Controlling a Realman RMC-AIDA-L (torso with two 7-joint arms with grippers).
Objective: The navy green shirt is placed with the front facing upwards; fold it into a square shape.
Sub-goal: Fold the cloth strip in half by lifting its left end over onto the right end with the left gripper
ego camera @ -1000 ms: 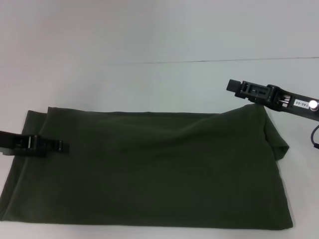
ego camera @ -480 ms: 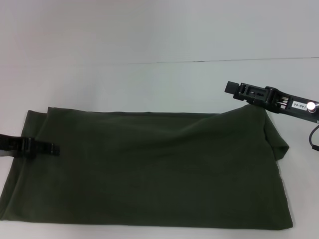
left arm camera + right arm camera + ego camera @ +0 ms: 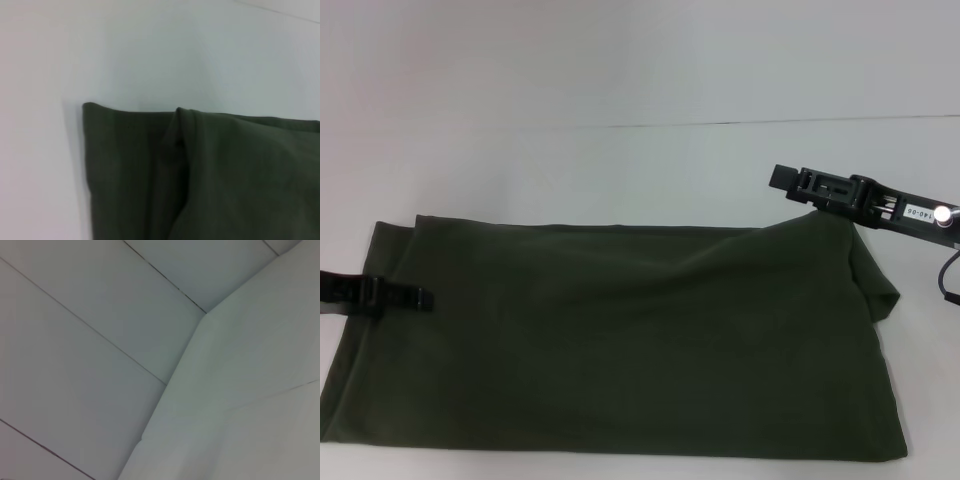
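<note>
From the head camera I see the navy green shirt spread across the white table as a wide, dark band, plain side up with no lettering showing, its long edges running left to right. My left gripper comes in low from the left edge, lying over the shirt's left end; I cannot tell whether its fingers are open or closed, but they are not pinching any cloth. My right gripper is up at the shirt's far right corner, where the fabric rises in a peak toward the arm, so that corner sits lifted off the table while the rest lies flat. The arm's body hides the contact point, so I cannot tell how far those fingers are open or if they have hold of the cloth. My left wrist camera shows a corner of the shirt with one layer folded over another, lying on the table. My right wrist camera shows only pale flat surfaces with thin seams.
</note>
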